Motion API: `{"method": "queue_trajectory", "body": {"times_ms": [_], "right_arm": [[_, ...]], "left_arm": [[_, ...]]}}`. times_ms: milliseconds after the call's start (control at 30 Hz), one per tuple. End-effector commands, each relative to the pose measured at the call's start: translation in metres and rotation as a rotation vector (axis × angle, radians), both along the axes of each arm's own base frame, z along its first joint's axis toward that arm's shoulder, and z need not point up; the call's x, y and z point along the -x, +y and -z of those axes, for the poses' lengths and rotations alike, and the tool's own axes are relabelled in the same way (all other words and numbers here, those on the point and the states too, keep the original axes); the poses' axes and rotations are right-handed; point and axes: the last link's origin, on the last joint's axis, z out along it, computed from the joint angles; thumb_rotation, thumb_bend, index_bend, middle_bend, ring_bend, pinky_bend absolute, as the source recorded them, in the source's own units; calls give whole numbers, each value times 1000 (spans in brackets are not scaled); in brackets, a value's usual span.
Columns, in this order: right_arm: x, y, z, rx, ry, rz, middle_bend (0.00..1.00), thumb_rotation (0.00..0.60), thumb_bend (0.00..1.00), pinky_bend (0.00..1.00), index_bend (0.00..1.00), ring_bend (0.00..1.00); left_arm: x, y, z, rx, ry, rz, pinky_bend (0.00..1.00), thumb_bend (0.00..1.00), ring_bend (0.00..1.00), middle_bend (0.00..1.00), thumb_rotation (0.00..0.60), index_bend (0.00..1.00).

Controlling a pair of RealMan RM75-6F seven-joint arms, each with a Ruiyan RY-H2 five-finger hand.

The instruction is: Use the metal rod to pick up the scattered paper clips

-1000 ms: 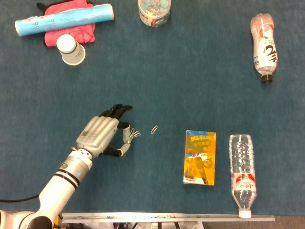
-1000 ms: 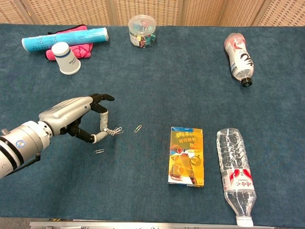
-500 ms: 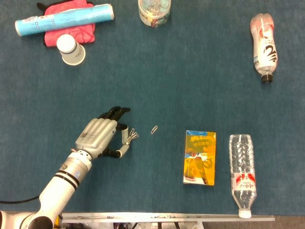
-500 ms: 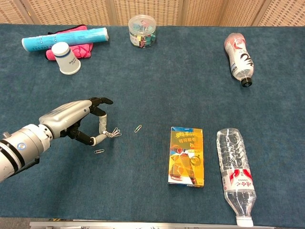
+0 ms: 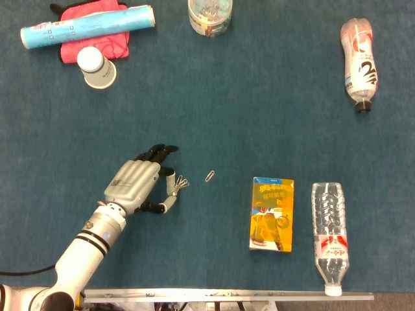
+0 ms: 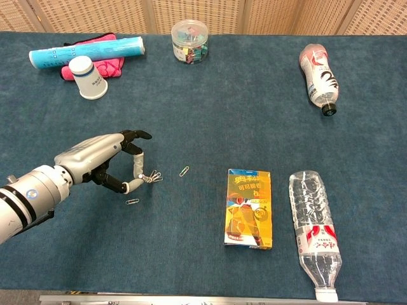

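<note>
My left hand point(image 5: 135, 183) point(image 6: 95, 155) hovers at the left-middle of the blue table cloth and pinches a short grey metal rod point(image 6: 137, 166) point(image 5: 172, 185) between thumb and fingers. A small cluster of paper clips point(image 6: 152, 177) point(image 5: 182, 183) clings to the rod's lower end. One loose paper clip point(image 6: 184, 171) point(image 5: 210, 175) lies just to the right of the cluster. Another loose clip point(image 6: 132, 201) lies on the cloth below the hand in the chest view. My right hand does not show in either view.
A yellow box point(image 6: 248, 208) and a lying clear bottle point(image 6: 313, 232) sit to the right. At the back are a white cup point(image 6: 88, 77), a blue tube on a pink cloth point(image 6: 86, 49), a clear jar of clips point(image 6: 189, 41) and a second bottle point(image 6: 318, 70).
My left hand with the rod and its clips has drifted slightly left and down over the second; the loose clips have not moved.
</note>
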Motion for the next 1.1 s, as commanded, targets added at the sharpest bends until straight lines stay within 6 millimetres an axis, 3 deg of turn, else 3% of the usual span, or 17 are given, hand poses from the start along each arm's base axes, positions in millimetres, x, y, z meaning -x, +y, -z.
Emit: {"method": "queue_trajectory", "body": {"times_ms": [33,1100], "right_arm": [[0,0,0,0,0,1,164,600,27,531,192,131],[-3,-1,2,-12,-9,-9,164,600,27,531,192,131]], "left_arm": [[0,0,0,0,1,-2,144,369,0,105,600,598],[16,-34,-28,28,-40,-84,149,370,0,106,600,609]]}}
